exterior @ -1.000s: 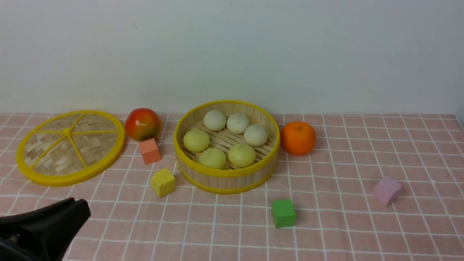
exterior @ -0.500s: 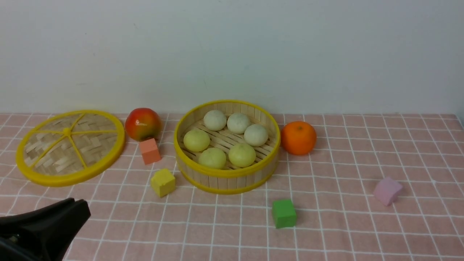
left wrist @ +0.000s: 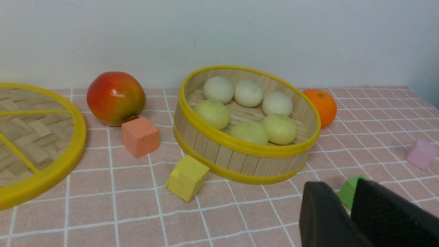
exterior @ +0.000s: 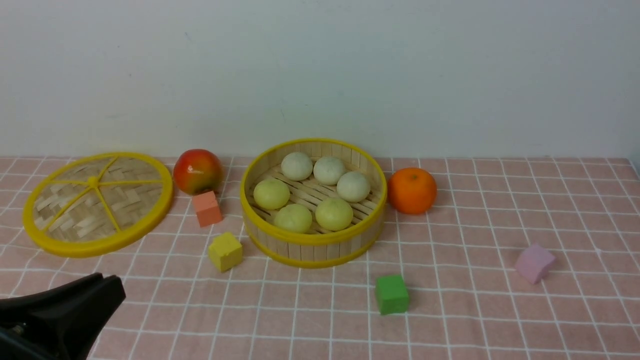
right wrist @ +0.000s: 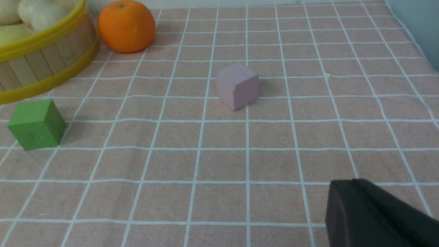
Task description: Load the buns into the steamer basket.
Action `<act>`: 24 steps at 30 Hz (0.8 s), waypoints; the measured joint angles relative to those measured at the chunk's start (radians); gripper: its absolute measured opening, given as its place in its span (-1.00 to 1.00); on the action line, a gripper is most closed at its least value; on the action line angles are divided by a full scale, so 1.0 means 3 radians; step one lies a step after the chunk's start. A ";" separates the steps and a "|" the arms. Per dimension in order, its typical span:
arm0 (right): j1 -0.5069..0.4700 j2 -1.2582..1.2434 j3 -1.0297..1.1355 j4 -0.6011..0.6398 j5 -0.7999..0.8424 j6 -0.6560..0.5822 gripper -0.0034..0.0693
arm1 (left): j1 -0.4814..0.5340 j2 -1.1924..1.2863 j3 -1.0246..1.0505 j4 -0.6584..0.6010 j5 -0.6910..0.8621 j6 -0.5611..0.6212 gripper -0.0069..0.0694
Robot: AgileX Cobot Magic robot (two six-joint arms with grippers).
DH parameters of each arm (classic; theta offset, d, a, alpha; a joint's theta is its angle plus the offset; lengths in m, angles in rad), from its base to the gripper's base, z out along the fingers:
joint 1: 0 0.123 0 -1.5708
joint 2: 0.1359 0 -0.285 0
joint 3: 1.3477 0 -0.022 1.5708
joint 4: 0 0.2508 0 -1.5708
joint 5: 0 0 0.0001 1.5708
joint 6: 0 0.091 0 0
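Pink checked cloth (exterior: 500, 320) is lying under the steamer basket (exterior: 312, 250), which is holding six buns (exterior: 334, 213); apple (exterior: 197, 170), orange (exterior: 411, 190) and coloured blocks (exterior: 391, 294) are sitting around it. Left gripper (left wrist: 346, 206) is showing slightly parted empty fingers, right gripper (right wrist: 346, 195) pressed together.

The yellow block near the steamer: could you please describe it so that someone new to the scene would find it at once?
Start at the steamer basket, the round bamboo tub holding the buns in the middle of the pink checked cloth. Just off its near-left side sits the yellow block, turned corner-on. It is the only yellow cube: the orange block lies further back beside the apple, and the green block lies nearer, to the right.
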 joint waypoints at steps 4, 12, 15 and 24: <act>0.0000 0.0000 0.0001 0.0000 0.0000 0.0000 -0.89 | 0.0000 0.0000 0.0000 0.0000 0.0000 0.0000 -0.41; 0.0000 0.0000 0.0007 0.0000 -0.0024 0.0000 -0.87 | 0.0011 -0.0059 0.0000 0.0000 -0.0016 0.0000 -0.39; 0.0000 0.0000 0.0007 0.0000 -0.0024 0.0000 -0.87 | 0.0151 -0.0285 0.0000 0.0000 0.0040 0.0000 -0.39; 0.0000 0.0000 0.0007 0.0004 -0.0024 0.0000 -0.85 | 0.1056 -0.1372 0.0245 -0.0050 0.0801 0.0000 -0.85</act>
